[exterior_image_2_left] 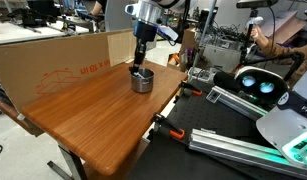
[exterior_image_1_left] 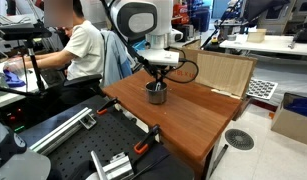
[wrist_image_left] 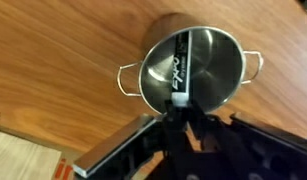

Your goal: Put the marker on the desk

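In the pot (wrist_image_left: 223, 70) on the desk (wrist_image_left: 63, 40) sits the marker (wrist_image_left: 183, 65).

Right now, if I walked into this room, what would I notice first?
You would first see the shiny metal pot sitting on the big reddish-brown desk, with a dark marker inside it. The robot's gripper hangs right above the pot, reaching down toward it. In an exterior view, a person in a white shirt sits at another table beyond the desk.
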Robot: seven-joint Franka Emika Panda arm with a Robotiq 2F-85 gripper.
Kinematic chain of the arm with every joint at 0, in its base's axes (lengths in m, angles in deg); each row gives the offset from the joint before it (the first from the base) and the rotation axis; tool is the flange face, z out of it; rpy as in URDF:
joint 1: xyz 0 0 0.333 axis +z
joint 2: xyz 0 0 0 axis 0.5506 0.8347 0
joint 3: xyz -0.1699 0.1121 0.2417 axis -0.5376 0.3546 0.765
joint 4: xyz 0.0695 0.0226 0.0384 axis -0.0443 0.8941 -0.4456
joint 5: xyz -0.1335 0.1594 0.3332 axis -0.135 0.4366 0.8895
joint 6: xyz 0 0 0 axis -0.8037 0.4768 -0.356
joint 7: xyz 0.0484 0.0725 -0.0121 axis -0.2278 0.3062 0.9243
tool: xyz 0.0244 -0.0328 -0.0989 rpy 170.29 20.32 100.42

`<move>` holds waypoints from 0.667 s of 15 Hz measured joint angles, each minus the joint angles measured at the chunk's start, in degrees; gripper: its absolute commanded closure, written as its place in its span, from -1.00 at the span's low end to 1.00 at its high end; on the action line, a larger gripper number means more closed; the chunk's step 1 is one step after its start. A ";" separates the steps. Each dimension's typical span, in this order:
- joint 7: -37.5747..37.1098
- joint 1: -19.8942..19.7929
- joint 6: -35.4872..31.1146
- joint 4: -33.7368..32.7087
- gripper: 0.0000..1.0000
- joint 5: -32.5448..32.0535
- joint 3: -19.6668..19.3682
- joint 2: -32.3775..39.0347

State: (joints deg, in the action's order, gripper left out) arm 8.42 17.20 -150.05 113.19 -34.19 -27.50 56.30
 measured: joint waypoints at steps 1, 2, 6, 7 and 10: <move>0.00 0.15 0.06 -0.17 0.91 -0.01 -0.08 0.12; 0.00 0.29 0.06 -0.20 0.91 -0.04 -0.12 0.14; -0.03 1.46 -0.67 0.24 0.91 -0.21 -0.22 -0.06; -0.04 1.93 -1.32 0.66 0.91 -0.21 -0.21 -0.27; -0.05 2.81 -2.98 2.42 0.91 -0.10 0.07 -1.36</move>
State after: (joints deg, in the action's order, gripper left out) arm 8.37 20.01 -153.04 115.61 -34.29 -27.43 54.94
